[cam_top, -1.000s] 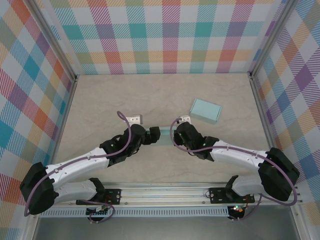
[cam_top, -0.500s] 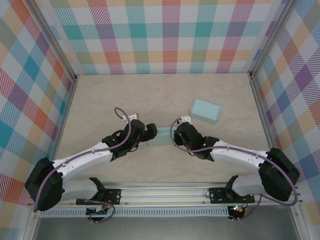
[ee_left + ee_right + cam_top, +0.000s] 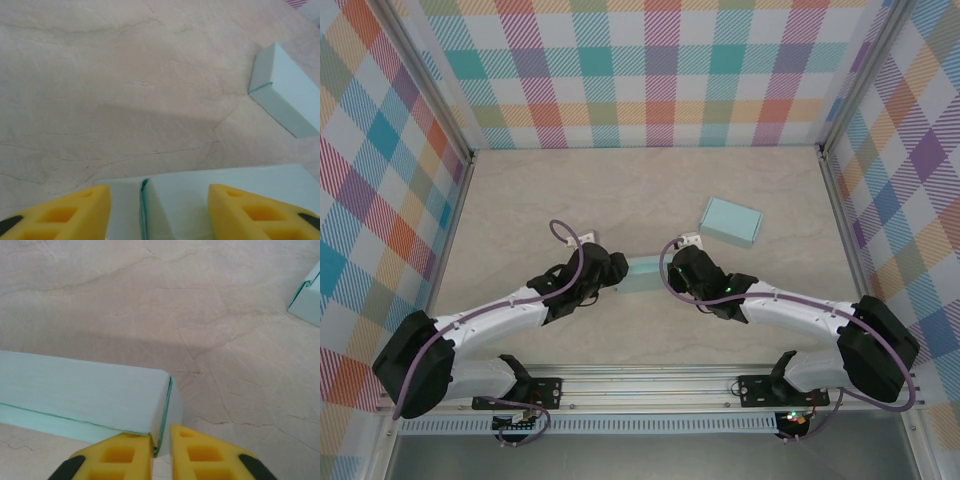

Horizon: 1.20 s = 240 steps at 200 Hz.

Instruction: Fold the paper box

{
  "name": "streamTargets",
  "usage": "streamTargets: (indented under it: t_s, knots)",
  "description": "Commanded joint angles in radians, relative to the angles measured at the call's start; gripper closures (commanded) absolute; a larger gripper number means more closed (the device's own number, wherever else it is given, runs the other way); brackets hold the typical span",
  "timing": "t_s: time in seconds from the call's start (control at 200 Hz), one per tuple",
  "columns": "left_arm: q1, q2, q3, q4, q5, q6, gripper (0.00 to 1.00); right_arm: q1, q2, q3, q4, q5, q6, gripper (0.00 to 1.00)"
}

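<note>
The pale green paper box [image 3: 642, 272] lies flat in the middle of the table, between my two grippers. My left gripper [image 3: 617, 268] is at its left end. In the left wrist view its yellow fingers [image 3: 65, 212] stand well apart over the paper box [image 3: 200, 200], with a folded seam between them, so my left gripper [image 3: 159, 192] is open. My right gripper [image 3: 672, 276] is at the right end. There the jaws of my right gripper [image 3: 161, 432] stand a narrow slit apart around the edge of the end flap [image 3: 172, 405] of the paper box [image 3: 85, 390].
A second pale green box [image 3: 731, 221], folded shut, lies behind and to the right; it appears in the left wrist view as the box [image 3: 285, 95] and in the right wrist view as the box [image 3: 307, 300]. Metal frame rails [image 3: 840, 210] and plaid walls border the beige table [image 3: 570, 190].
My left gripper's fingers have drawn closer together over the box's left end. My right gripper's jaws have parted slightly at the end flap. The box has stayed in place.
</note>
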Motion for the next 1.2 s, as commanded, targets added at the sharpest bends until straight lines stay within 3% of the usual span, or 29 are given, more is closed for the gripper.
streamTargets:
  t_s: [0.0, 0.325, 0.515, 0.635, 0.92, 1.195]
  knots:
    - [0.009, 0.008, -0.082, 0.042, 0.016, -0.018, 0.52, 0.004, -0.005, -0.017, -0.12, -0.015, 0.017, 0.77]
    - [0.004, 0.033, -0.105, 0.089, 0.021, -0.023, 0.56, 0.004, -0.181, -0.019, -0.136, -0.047, 0.052, 0.51]
    - [-0.004, 0.065, -0.104, 0.112, 0.028, -0.021, 0.58, 0.004, -0.32, 0.016, -0.22, -0.025, 0.093, 0.26]
    - [-0.006, 0.077, -0.104, 0.121, 0.027, -0.019, 0.58, -0.001, -0.352, 0.043, -0.269, -0.01, 0.132, 0.0]
    - [-0.008, 0.079, -0.098, 0.105, 0.02, -0.004, 0.58, -0.025, -0.162, 0.245, -0.436, -0.076, 0.169, 0.0]
    - [-0.008, 0.069, -0.104, 0.093, 0.01, -0.007, 0.59, -0.025, 0.068, 0.4, -0.473, -0.077, 0.139, 0.0]
